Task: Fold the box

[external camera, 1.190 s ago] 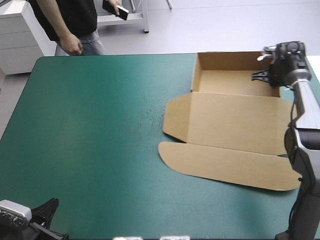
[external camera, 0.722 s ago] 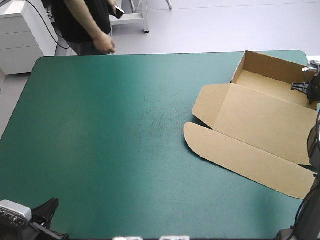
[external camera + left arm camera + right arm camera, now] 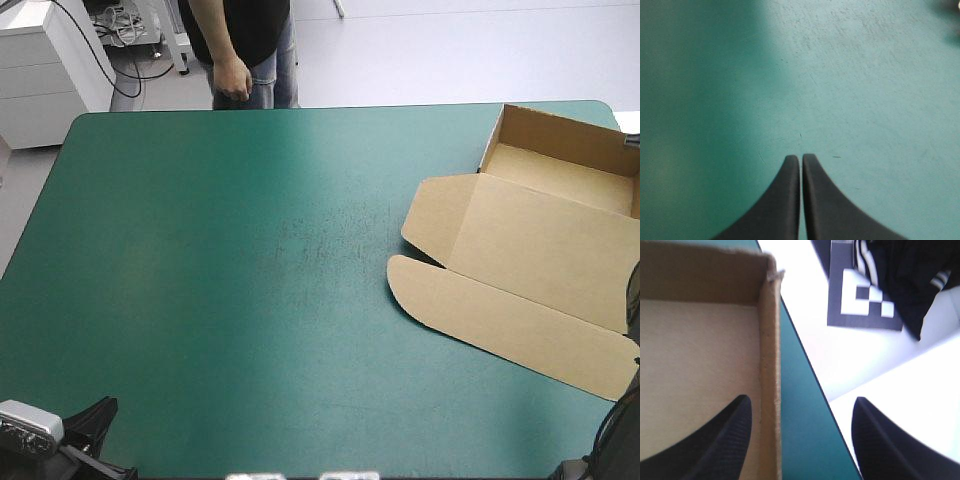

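Note:
The brown box [image 3: 540,250] lies at the table's far right corner as an open tray [image 3: 565,165] with raised walls. Its lid [image 3: 520,320] lies flat toward the front. In the right wrist view my right gripper [image 3: 802,399] is open and stands astride the tray's side wall [image 3: 769,340]. One finger [image 3: 730,430] is inside the tray; the other [image 3: 880,435] is outside, beyond the table's edge, and neither touches the board. My left gripper [image 3: 801,157] is shut over bare teal-green cover at the near left corner [image 3: 95,415], far from the box.
The table's right edge [image 3: 810,385] runs just outside the tray wall, with floor beyond it. The box's lid stops short of the right edge of the table [image 3: 300,300]. A person stands just behind the far edge, one hand [image 3: 232,80] hanging off the top.
The box slid and turned toward the far right corner, drawn by my right gripper on its wall. That gripper has now opened and let the wall go. The left arm has not moved.

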